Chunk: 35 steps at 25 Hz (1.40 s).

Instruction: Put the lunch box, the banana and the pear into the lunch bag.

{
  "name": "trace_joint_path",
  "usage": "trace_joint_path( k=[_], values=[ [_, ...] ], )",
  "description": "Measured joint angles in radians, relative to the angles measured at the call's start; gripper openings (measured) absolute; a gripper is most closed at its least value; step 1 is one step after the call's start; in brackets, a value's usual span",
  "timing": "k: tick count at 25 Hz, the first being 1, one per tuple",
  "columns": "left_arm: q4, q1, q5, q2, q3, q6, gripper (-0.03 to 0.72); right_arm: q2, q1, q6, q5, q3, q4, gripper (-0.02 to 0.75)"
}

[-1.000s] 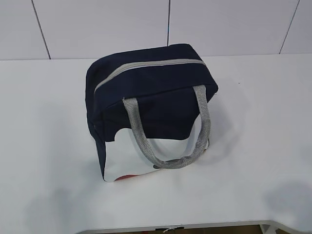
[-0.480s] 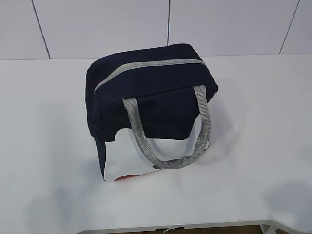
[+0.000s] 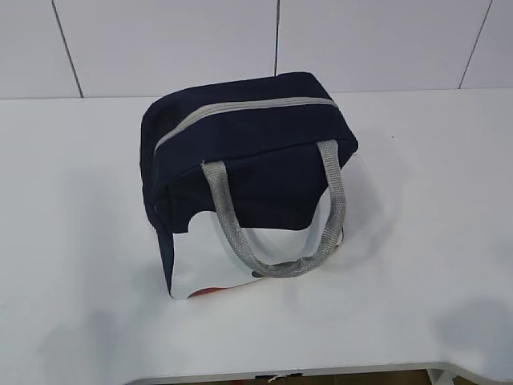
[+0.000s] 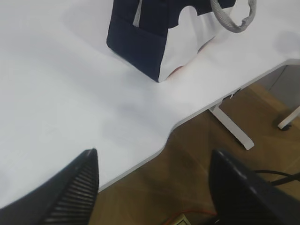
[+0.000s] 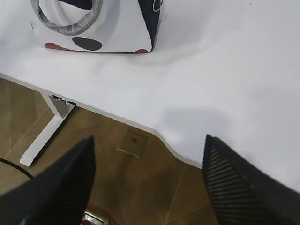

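Nothing has visibly moved since the earlier frame. In the exterior view, the lunch bag (image 3: 248, 172) stands zipped shut mid-table (image 3: 72, 241), handles drooping forward. The left wrist view shows the left gripper (image 4: 154, 187) with fingers spread wide, empty, at the table's edge. The right gripper (image 5: 147, 187) is likewise wide, empty.

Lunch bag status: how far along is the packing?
The lunch bag stands zipped shut on the table; no lunch box, banana or pear shows in any view, so whether they are inside cannot be told. Left tool and right tool are open, empty, near the table edge.
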Motion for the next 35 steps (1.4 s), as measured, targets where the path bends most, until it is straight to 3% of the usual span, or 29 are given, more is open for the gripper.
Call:
trace_joint_path(
  k=[5, 13, 19, 23, 35],
  values=[
    [0.0, 0.091, 0.0, 0.0, 0.0, 0.0, 0.527, 0.0, -0.044, 0.0, -0.002, 0.0, 0.0, 0.581],
    [0.0, 0.296, 0.0, 0.0, 0.0, 0.0, 0.494, 0.0, -0.219, 0.0, -0.002, 0.0, 0.0, 0.581],
    [0.0, 0.422, 0.0, 0.0, 0.0, 0.0, 0.486, 0.0, -0.281, 0.0, -0.002, 0.0, 0.0, 0.581],
    [0.0, 0.458, 0.0, 0.0, 0.0, 0.0, 0.486, 0.0, -0.314, 0.0, -0.002, 0.0, 0.0, 0.581],
    [0.0, 0.464, 0.0, 0.0, 0.0, 0.0, 0.486, 0.0, -0.341, 0.0, -0.002, 0.0, 0.0, 0.581]
  ],
)
